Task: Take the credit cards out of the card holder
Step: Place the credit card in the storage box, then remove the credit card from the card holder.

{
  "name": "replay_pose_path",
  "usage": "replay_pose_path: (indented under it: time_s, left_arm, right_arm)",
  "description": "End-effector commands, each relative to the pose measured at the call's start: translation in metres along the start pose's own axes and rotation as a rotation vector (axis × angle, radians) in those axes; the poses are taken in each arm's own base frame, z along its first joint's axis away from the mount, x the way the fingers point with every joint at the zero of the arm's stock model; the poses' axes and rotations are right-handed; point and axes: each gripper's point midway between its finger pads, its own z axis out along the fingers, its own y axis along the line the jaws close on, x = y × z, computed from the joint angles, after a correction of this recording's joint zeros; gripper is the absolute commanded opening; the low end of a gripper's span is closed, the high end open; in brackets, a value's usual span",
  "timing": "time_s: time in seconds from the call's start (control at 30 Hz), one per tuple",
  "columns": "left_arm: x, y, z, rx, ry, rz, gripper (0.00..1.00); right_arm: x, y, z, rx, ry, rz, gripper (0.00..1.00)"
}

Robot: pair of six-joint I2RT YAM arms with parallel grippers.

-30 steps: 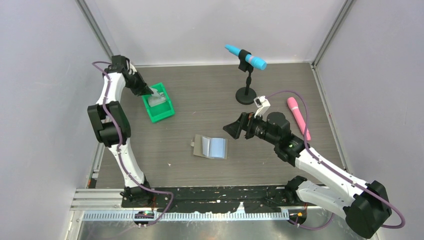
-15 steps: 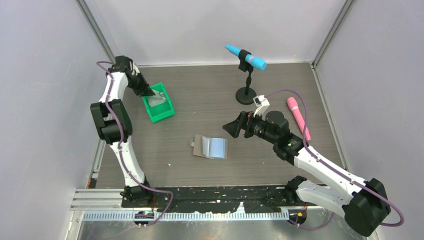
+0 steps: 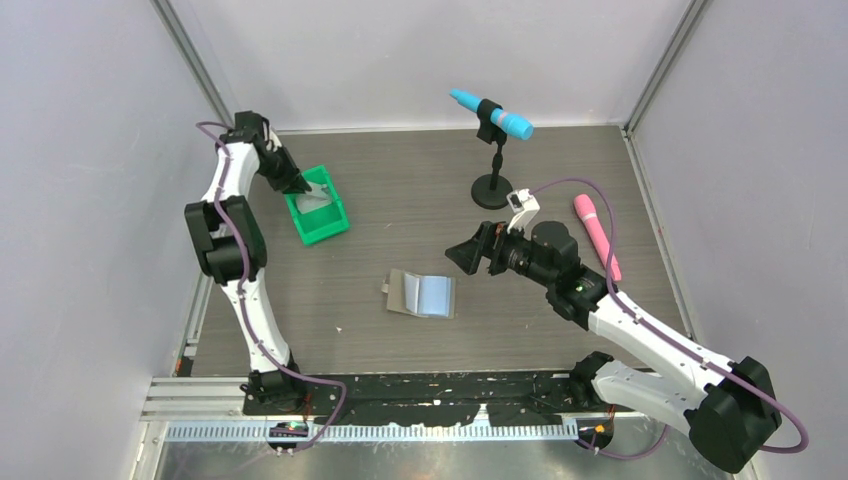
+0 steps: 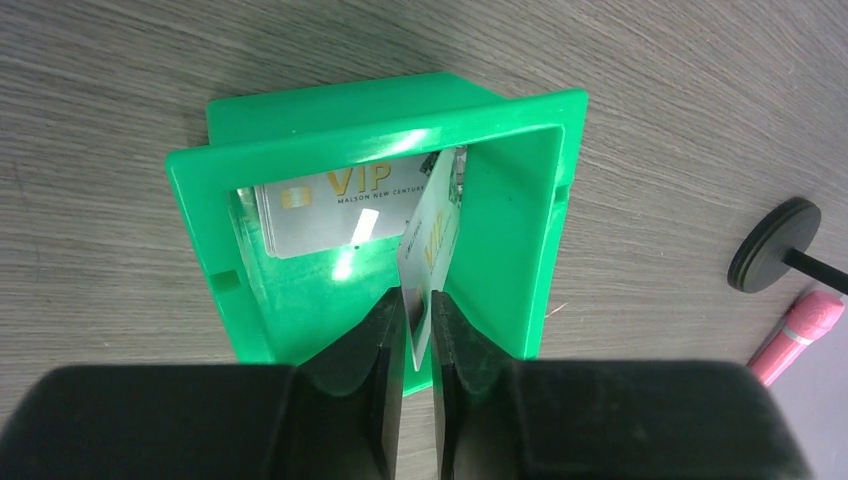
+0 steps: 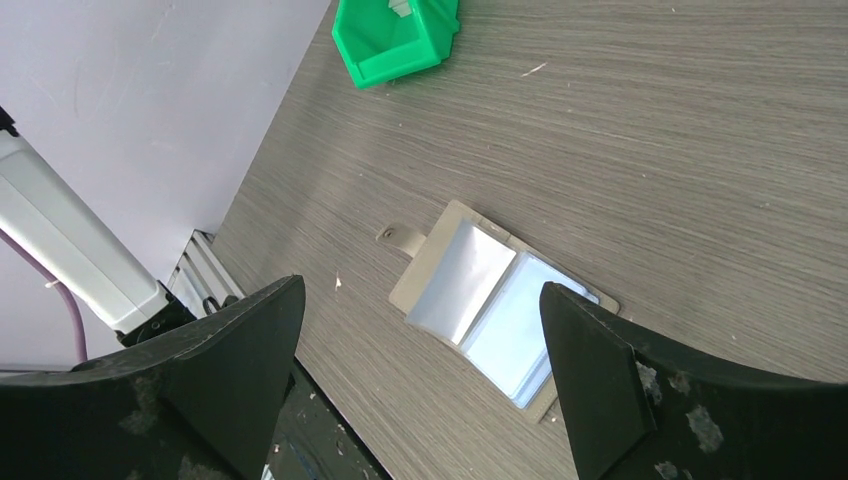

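The left jaws hang over the green bin (image 4: 500, 230) at the worktop's (image 3: 400, 180) ten o'clock. One credit card (image 4: 430, 235) stands tilted on edge between them. The gap is narrow, and I cannot tell whether they pinch it. A second card (image 4: 320, 205) lies flat in the bin. The card holder (image 3: 422, 294) lies open near the worktop's middle, pale blue pockets up. The right jaws hover spread wide at its two o'clock, apart from it.

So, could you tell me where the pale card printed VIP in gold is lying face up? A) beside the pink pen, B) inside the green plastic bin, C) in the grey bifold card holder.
B: the left wrist view shows the pale VIP card face up inside the green plastic bin.
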Motion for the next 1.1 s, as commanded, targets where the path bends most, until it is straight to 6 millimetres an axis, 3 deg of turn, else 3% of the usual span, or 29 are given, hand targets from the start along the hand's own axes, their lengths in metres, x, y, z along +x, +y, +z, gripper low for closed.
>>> replay_pose_path:
  time_s: [0.0, 0.3, 0.5, 0.63, 0.73, 0.87, 0.97, 1.07]
  left_arm:
    - [-0.011, -0.006, -0.006, -0.011, -0.029, 0.035, 0.19]
    - [-0.015, -0.005, -0.004, -0.039, -0.030, 0.037, 0.24]
    - [-0.018, -0.007, -0.014, -0.048, -0.052, 0.040, 0.29]
    - [-0.026, -0.014, -0.034, -0.052, -0.094, 0.046, 0.33]
    - [-0.040, -0.022, -0.061, -0.072, -0.144, 0.062, 0.37]
    - [-0.051, -0.034, -0.097, -0.084, -0.204, 0.077, 0.49]
    - [-0.043, -0.042, -0.114, -0.074, -0.214, 0.080, 0.51]
    - [-0.020, -0.051, -0.121, -0.062, -0.197, 0.102, 0.51]
  right_arm:
    - [-0.030, 0.019, 0.000, -0.045, -0.074, -0.039, 0.96]
    - [-0.031, 0.019, 0.001, -0.044, -0.073, -0.044, 0.96]
    - [-0.030, 0.016, 0.001, -0.029, -0.063, -0.037, 0.96]
    - [-0.027, 0.015, 0.001, -0.012, -0.046, -0.015, 0.96]
    - [-0.029, 0.018, 0.000, -0.008, -0.033, -0.006, 0.97]
    - [-0.036, 0.023, -0.005, -0.012, -0.043, -0.009, 0.97]
    - [-0.037, 0.027, -0.008, -0.021, -0.041, -0.001, 0.97]
    - [-0.034, 0.032, -0.009, -0.032, -0.008, 0.030, 0.99]
